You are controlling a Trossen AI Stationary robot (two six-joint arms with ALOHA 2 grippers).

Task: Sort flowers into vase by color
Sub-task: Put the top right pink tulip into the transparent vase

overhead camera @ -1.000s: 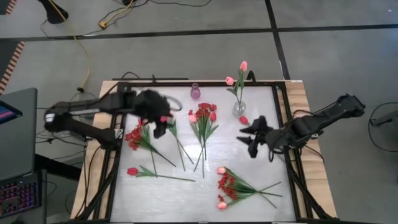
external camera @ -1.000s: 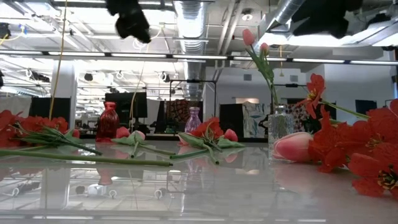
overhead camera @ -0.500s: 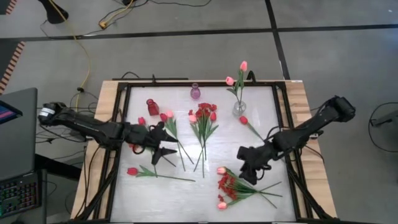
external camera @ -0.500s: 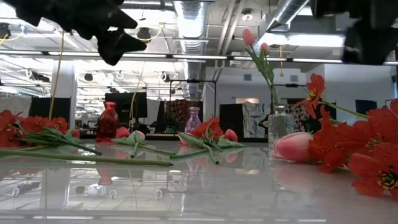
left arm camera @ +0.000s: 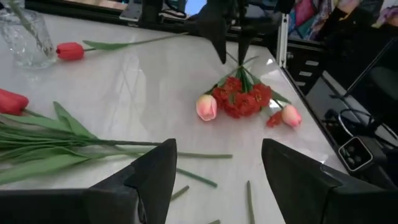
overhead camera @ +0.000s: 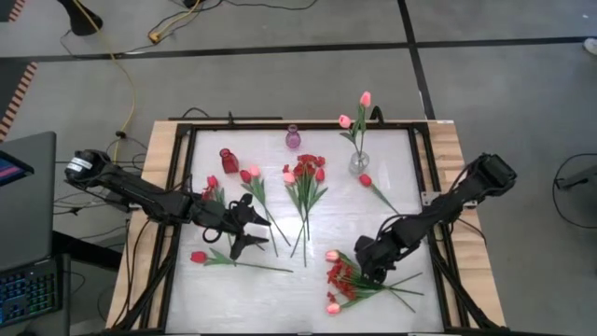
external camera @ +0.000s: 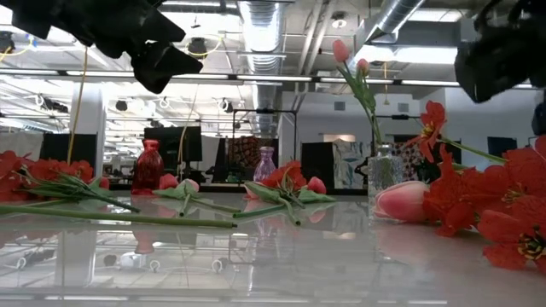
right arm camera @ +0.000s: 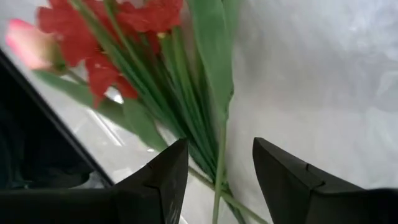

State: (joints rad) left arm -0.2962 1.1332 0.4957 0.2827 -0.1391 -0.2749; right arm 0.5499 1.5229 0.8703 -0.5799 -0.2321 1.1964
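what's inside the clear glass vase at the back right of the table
The clear glass vase holds green stems with two pink tulip buds above its rim. Whether it holds water cannot be told.

Glossy white tabletop (overhead camera: 326, 224), clear glass vase (overhead camera: 359, 162), wooden table edge (overhead camera: 454, 187)

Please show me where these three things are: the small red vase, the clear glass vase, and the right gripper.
small red vase (overhead camera: 229, 160), high view, on its body.
clear glass vase (overhead camera: 359, 163), high view, on its glass bowl.
right gripper (overhead camera: 357, 264), high view, midway between its open fingertips.
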